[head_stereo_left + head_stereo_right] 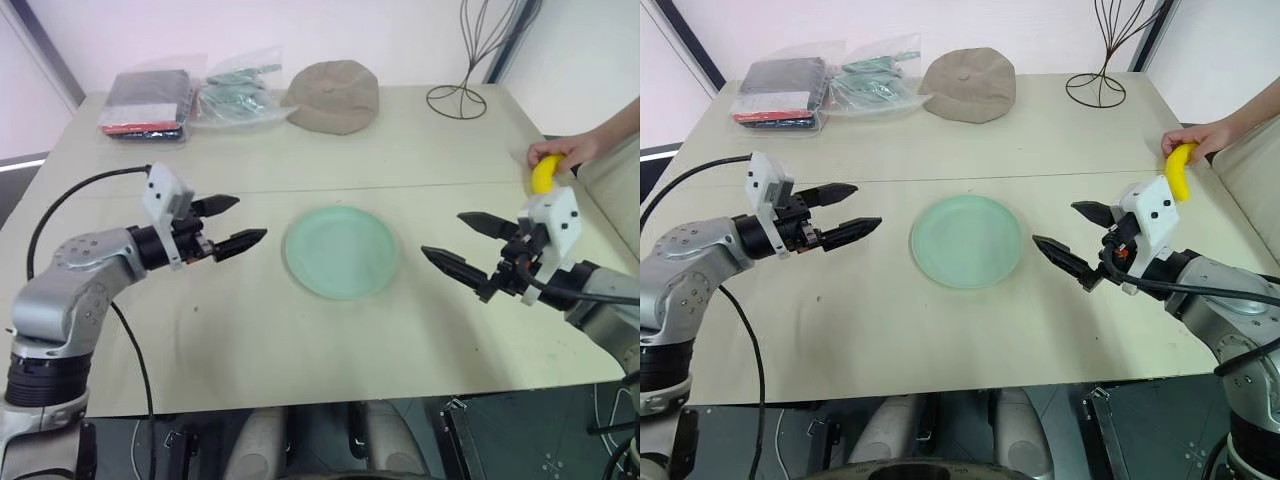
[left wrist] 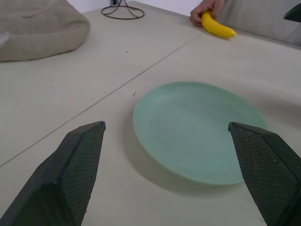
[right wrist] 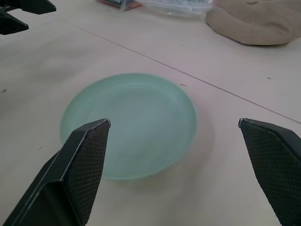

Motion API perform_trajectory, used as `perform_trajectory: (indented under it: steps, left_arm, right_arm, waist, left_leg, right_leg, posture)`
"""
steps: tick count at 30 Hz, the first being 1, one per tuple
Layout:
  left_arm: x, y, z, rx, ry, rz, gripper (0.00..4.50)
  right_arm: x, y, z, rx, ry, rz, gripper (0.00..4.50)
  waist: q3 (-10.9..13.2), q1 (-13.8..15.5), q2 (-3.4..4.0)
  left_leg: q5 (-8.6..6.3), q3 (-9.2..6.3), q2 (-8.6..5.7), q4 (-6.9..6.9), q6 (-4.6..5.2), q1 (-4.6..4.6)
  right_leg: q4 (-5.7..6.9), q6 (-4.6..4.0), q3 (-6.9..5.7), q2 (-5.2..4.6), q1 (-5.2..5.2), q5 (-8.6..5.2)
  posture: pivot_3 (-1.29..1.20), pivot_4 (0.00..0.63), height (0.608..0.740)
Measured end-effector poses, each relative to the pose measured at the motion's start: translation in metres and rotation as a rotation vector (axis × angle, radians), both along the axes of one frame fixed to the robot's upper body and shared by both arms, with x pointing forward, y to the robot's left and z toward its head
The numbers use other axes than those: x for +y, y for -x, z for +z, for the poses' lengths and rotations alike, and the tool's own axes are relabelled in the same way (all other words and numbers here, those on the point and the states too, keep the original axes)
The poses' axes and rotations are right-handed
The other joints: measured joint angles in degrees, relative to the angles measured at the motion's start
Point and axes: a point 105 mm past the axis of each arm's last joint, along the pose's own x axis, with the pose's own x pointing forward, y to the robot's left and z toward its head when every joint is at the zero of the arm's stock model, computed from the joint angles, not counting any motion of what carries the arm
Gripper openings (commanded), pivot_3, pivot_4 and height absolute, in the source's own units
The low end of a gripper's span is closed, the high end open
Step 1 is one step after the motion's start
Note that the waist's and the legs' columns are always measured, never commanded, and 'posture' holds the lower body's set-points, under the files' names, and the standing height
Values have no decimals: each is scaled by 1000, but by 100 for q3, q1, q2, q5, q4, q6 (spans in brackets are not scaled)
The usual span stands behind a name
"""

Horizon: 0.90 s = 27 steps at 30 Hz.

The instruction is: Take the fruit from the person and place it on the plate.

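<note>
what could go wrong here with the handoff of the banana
1. The person's hand holds the banana at the table's far right edge, behind the right gripper, whose open fingers point toward the plate. The arm must swing away from the plate, so a misjudged reach may bump the hand.
2. The banana is small and curved, and partly covered by the hand, so a grip may pinch fingers or slip.

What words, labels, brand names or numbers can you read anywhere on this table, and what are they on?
None can be read.
Plastic bags: contents show no legible print.
Tan cap, green plate, banana: no markings visible.
</note>
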Motion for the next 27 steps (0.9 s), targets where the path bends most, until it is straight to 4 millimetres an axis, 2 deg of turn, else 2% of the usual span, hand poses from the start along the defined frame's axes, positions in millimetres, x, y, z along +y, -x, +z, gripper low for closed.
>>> perform_trajectory:
  steps: [27]
  left_arm:
    - [-11, -4, 1, 17, 31, -37, 4380]
  right_arm:
    - [0, 3, -3, 28, -10, 3, 4500]
  waist:
    - [0, 2, 0]
  left_leg:
    - [-1, 0, 0, 0, 1, -1]
  right_leg:
    - [0, -1, 2, -3, -1, 0]
  posture:
    - [0, 150, 740]
